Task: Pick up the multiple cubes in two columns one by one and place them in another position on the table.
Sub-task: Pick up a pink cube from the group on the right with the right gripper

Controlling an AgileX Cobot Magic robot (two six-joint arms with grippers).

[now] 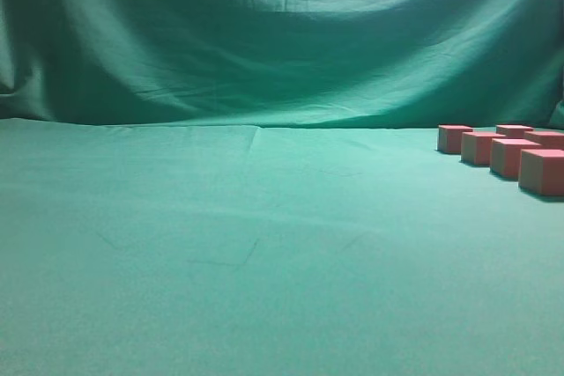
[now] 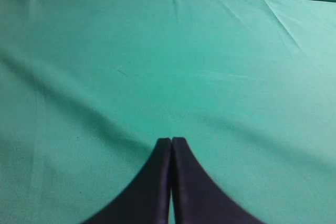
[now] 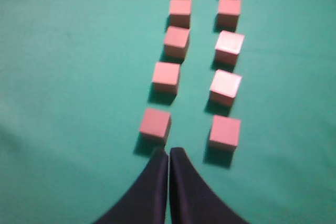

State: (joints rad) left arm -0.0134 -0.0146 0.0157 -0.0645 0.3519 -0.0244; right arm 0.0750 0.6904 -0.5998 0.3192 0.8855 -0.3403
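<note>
Right tool point(image 3: 168, 153), two black tapering fingers pressed flat together with nothing between them, hangs just short of the near end of the two columns of small matte pink-red foam-like cubes point(image 3: 202, 56). Those columns run straight away from this tool across the teal-green cloth-covered surface point(image 3: 68, 77), five cubes visible in each, with a clear lane of cloth between. The tool's tips sit roughly in line with that lane, slightly toward the left column, so the nearest left cube point(image 3: 155, 124) lies just ahead and a touch left, and the nearest right cube point(image 3: 225, 132) ahead and right.

Left tool point(image 2: 171, 141) is likewise closed and empty, over bare cloth with no cube in its view. In the exterior view the cubes sit at the far right edge, so the right arm is judged much nearer. Its fingers would need to spread before straddling a cube.
</note>
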